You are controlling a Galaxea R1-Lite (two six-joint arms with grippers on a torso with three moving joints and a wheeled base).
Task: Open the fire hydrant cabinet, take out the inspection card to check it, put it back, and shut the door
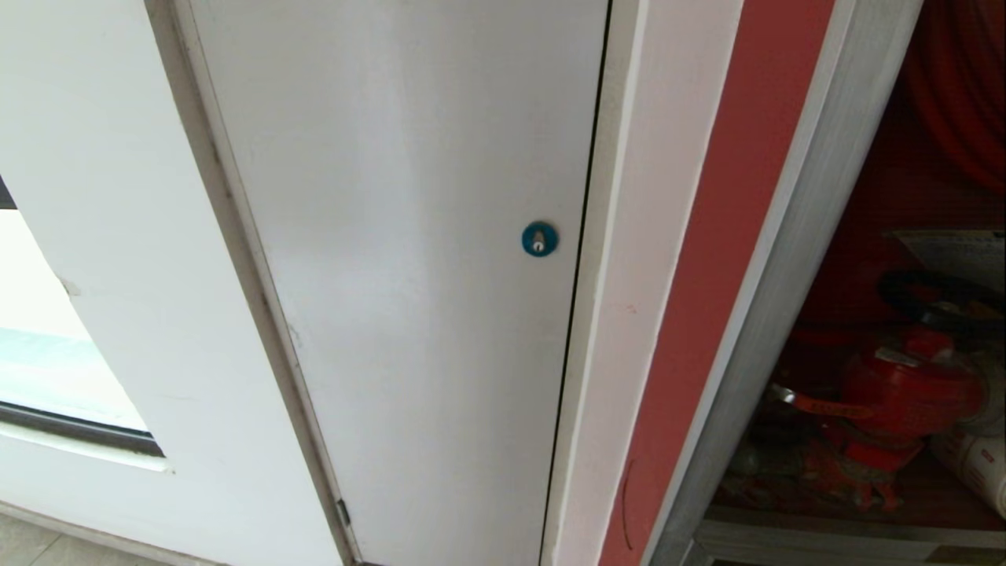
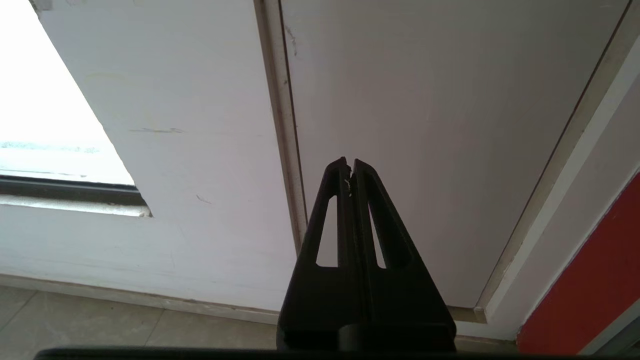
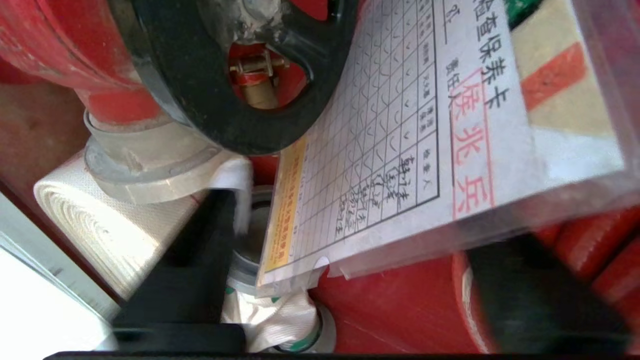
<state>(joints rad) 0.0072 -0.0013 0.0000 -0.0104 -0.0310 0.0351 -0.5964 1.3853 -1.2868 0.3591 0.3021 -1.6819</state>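
One risk: right gripper [image 3: 345, 280], jaws wide and empty astride the inspection card [image 3: 400, 145] below the black handwheel [image 3: 240, 85], may close crooked and crumple it; left gripper [image 2: 350, 172] pinched shut, idle.

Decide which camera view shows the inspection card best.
The right wrist view: the inspection card fills it, grid and heading legible. The head view catches only a corner at its right edge; the left wrist view shows none.

Grey-white panel [image 1: 393, 275] with blue lock [image 1: 539, 238]
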